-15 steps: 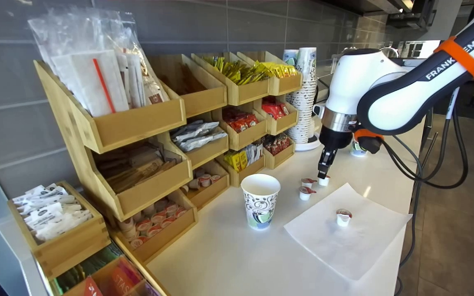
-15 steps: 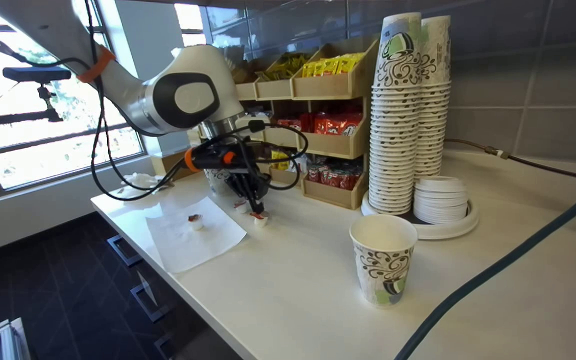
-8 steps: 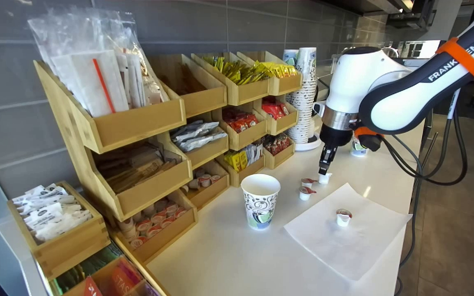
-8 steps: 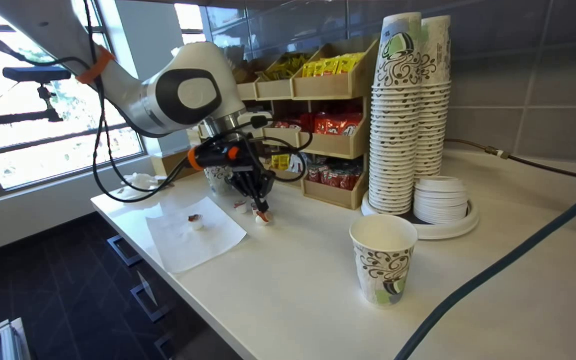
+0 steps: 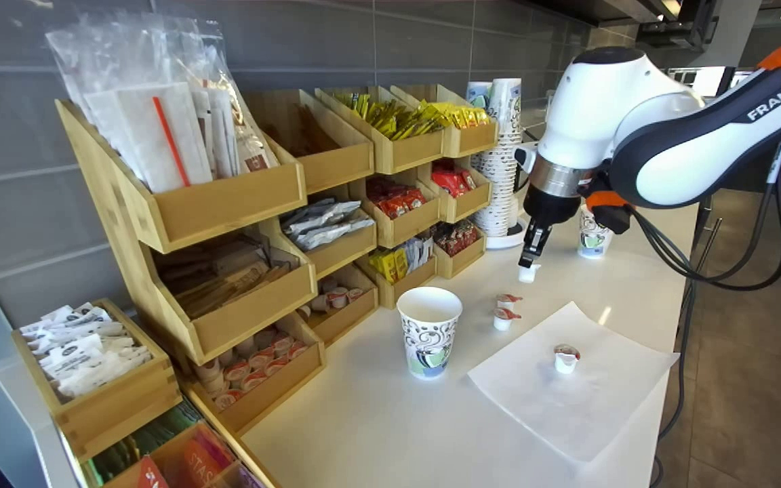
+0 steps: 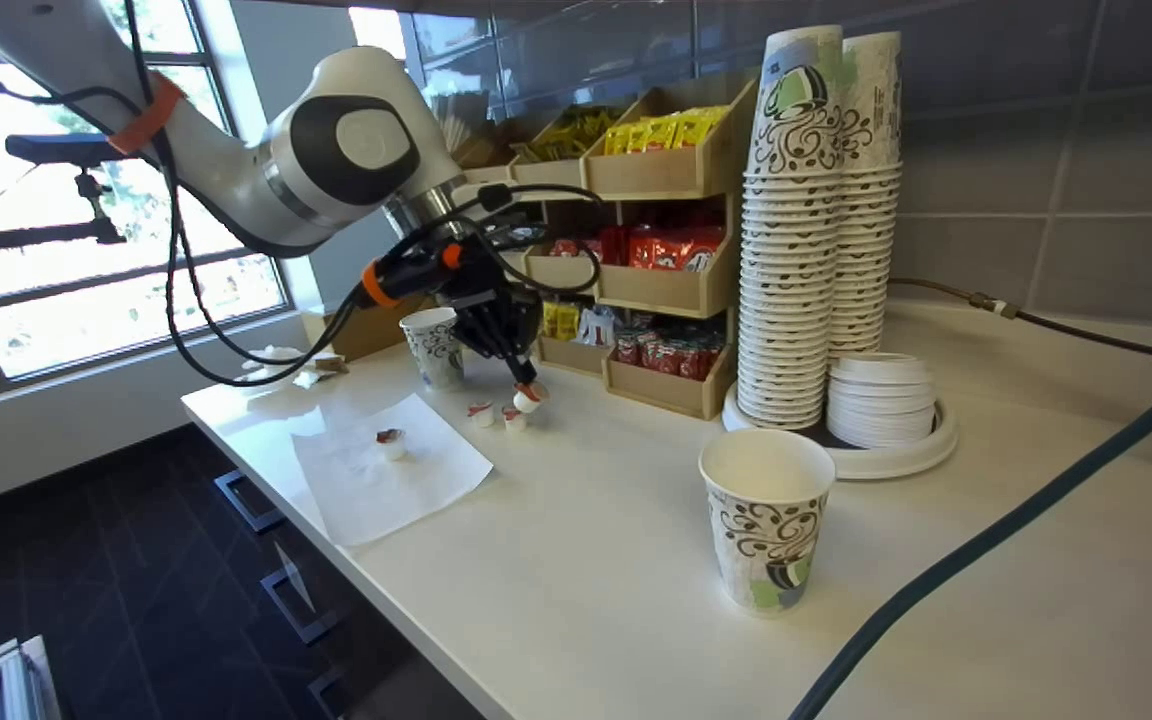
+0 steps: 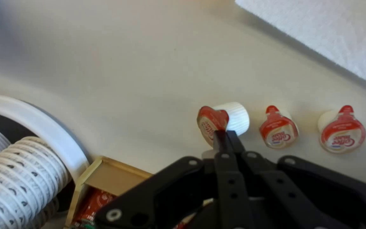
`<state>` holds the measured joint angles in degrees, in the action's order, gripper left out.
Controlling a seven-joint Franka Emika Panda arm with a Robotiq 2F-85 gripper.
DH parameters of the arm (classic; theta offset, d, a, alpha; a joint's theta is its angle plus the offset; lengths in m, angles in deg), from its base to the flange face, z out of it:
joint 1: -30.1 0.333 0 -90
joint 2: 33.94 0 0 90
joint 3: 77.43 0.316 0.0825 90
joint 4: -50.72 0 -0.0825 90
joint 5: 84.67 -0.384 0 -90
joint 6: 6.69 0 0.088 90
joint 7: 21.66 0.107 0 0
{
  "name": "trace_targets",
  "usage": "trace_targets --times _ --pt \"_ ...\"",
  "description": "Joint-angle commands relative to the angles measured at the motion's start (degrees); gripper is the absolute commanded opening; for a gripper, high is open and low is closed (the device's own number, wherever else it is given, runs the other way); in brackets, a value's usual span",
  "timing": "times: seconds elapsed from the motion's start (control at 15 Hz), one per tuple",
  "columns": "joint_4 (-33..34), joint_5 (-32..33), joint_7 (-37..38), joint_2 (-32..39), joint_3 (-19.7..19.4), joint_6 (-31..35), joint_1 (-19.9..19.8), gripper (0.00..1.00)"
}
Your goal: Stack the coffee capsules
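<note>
My gripper is shut on the edge of the red-and-white lid of one coffee capsule. This capsule hangs tilted at the fingertips, off the counter, with its white ribbed cup to one side in the wrist view; it also shows in both exterior views. Two more capsules stand upright on the counter, a nearer one and a farther one in the wrist view. Another capsule stands on the white paper sheet, and shows in an exterior view. My gripper hides part of the held lid.
A wooden shelf unit with packets lines the wall. A white paper cup stands near the capsules, another cup farther along. Tall cup stacks and a pile of lids stand on a round white base.
The held capsule has tipped and come up off the counter with my gripper, which has risen and shifted slightly. The other capsules, paper sheet and cups have not moved.
</note>
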<state>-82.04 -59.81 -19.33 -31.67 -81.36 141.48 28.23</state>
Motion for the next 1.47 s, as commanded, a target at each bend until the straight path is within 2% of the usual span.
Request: trace_targets --times 0.0,0.4,0.6,0.87,1.4 --pt "-1.7 4.6 4.0 -3.6 1.3 -0.9 1.0 0.0" --pt "-1.1 7.7 9.1 -2.8 3.6 -1.6 1.9 0.0" --pt "-0.9 11.9 13.0 -2.0 4.4 -2.1 2.3 0.0" --pt "-0.7 16.3 17.7 -0.6 4.4 -2.9 2.7 0.0" --pt "-0.3 19.5 22.0 1.2 4.2 -2.9 3.7 0.0"
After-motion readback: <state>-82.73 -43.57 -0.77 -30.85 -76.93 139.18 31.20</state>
